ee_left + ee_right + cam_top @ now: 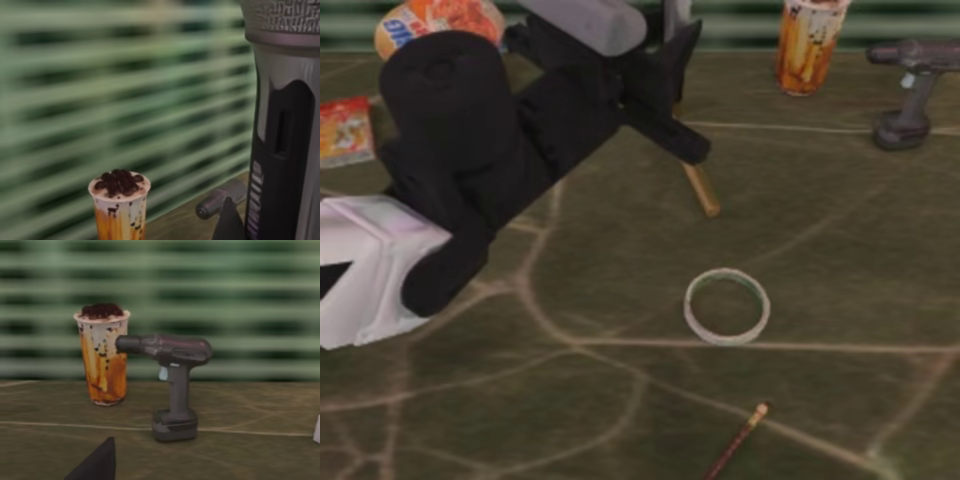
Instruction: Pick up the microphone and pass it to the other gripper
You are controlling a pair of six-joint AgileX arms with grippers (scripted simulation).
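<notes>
Rendered tabletop test scene, not a lived-in room. Work surface (620, 400): dark olive, crossed by pale crack-like lines, filling nearly the whole top view. Backdrop (250, 295) along the far edge: blurred green horizontal slats, no walls or furniture visible. Mixed, unrelated props scattered about: grey cordless drill (912, 90) at upper right, iced drink cup (807, 45) with dark topping at upper centre-right, orange-labelled container (435, 22) at upper left, snack packet (345, 130) at the left edge, tape ring (727, 306) near centre, a thin stick (738, 441) at lower centre.
</notes>
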